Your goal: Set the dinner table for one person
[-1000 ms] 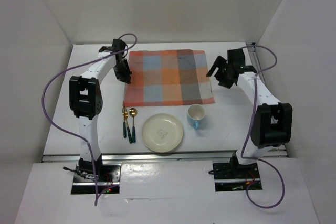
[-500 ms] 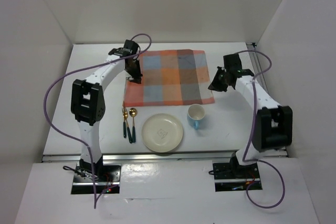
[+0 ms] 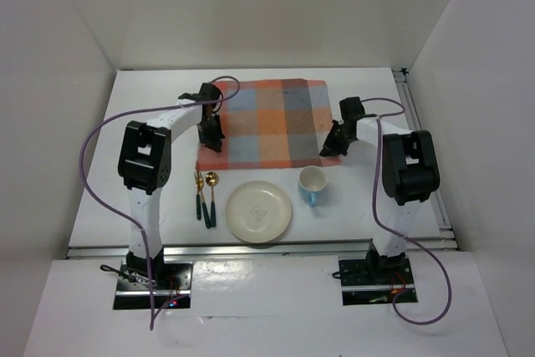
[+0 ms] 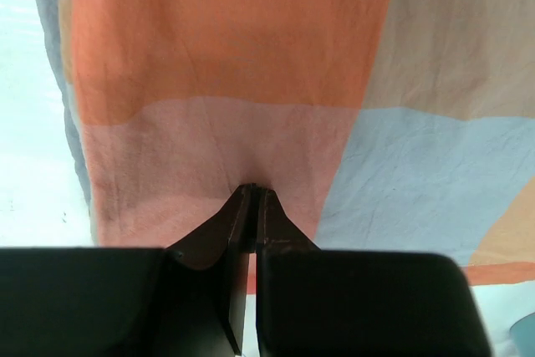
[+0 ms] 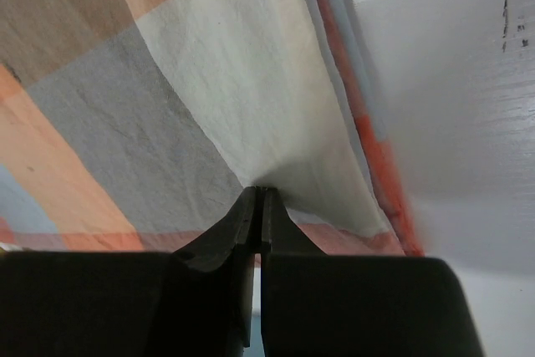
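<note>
My left end effector (image 4: pixel 253 194) and right end effector (image 5: pixel 257 194) each gripped a near corner of the checked cloth (image 3: pixel 267 119), which lay toward 12 o'clock on the worktop (image 3: pixel 334 219), long axis 9-to-3 o'clock, the plate (image 3: pixel 260 211) at its 6 o'clock.

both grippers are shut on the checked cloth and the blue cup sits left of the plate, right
No. The blue cup sits right of the plate, as the top view shows. The left gripper and right gripper are indeed shut on the checked cloth.
</note>
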{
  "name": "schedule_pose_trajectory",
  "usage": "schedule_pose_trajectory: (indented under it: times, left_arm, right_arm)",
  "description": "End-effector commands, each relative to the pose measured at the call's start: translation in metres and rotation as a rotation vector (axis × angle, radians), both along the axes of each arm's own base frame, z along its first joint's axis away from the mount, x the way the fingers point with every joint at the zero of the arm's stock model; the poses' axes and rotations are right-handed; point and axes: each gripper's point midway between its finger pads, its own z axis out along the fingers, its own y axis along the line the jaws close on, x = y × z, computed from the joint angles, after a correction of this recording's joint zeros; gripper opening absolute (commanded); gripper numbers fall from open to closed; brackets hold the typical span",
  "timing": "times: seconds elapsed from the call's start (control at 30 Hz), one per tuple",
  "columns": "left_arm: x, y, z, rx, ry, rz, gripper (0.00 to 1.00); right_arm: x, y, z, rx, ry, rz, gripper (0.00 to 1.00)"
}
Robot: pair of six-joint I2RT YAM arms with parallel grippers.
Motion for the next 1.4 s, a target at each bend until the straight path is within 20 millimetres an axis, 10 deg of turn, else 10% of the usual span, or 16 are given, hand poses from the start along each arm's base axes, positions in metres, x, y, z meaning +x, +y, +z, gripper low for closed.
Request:
schedule_pose_trajectory:
  times: [0.0, 0.8, 1.03, 1.13, 1.2, 1.37]
  left_arm:
    - [-0.025, 0.003, -0.018, -0.002, 0.057, 0.010, 0.02]
    - [-0.067, 0.015, -0.022, 0.080, 0.099, -0.025, 0.00]
    - [-0.053, 0.016, 0.013, 0.116, 0.035, -0.031, 0.04]
    - [-0.039, 0.012, 0.047, 0.118, -0.033, -0.032, 0.06]
    - [-0.027, 0.011, 0.073, 0.114, -0.096, -0.033, 0.08]
    - [-0.014, 0.013, 0.109, 0.130, -0.159, -0.018, 0.16]
  right_arm:
    - [-0.016, 0.002, -0.012, 0.000, 0.019, -0.009, 0.00]
    - [-0.083, 0.007, -0.018, -0.118, 0.079, 0.013, 0.00]
    - [-0.062, 0.004, 0.024, -0.131, -0.008, -0.022, 0.00]
    - [-0.039, 0.005, 0.070, -0.136, -0.111, -0.022, 0.20]
    - [-0.024, 0.006, 0.099, -0.135, -0.180, -0.026, 0.64]
    - [-0.013, 0.002, 0.146, -0.123, -0.274, -0.022, 0.82]
